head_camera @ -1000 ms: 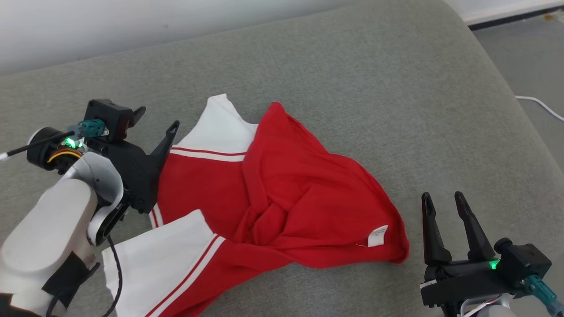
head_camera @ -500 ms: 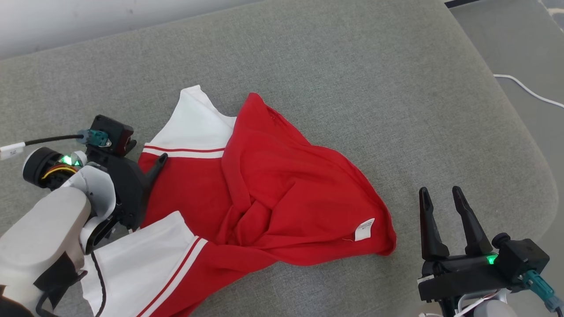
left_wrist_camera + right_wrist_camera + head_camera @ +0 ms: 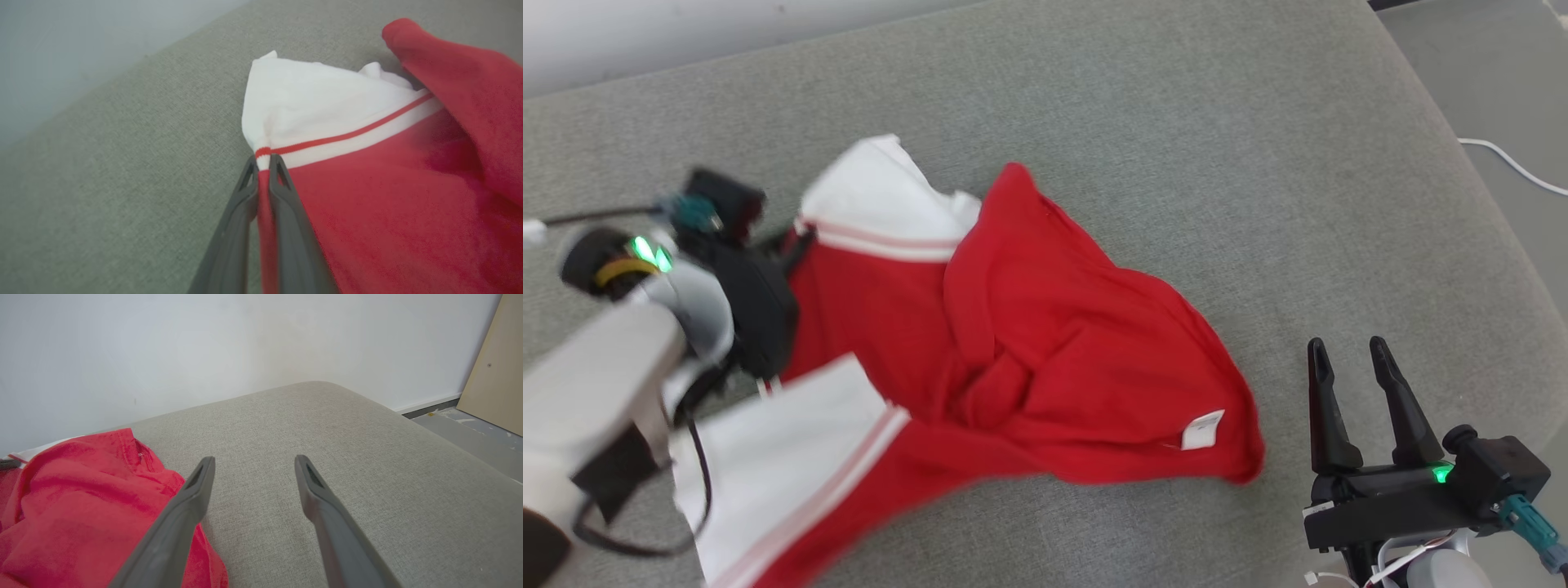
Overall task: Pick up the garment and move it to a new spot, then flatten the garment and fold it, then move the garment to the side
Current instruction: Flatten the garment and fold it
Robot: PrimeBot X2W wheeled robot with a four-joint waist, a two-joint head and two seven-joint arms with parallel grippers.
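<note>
Garment (image 3: pixel 1045 343) lay crumpled on the grey cushion (image 3: pixel 1217 122), left of centre; left hand (image 3: pixel 264 161) pinched its striped edge, right hand (image 3: pixel 1347 347) stood wide, empty. Slow lift would protect that thin pinch

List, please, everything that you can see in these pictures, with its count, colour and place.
garment: one, red and white, crumpled on the cushion
label: one, white, on the garment's right hem
cushion: one, grey, under the garment
cable: one, white, on the floor, far right
board: one, tan, right edge of right wrist view
left gripper: one, dark, shut on the garment's striped left edge
right gripper: one, dark, open, right of the garment
</note>
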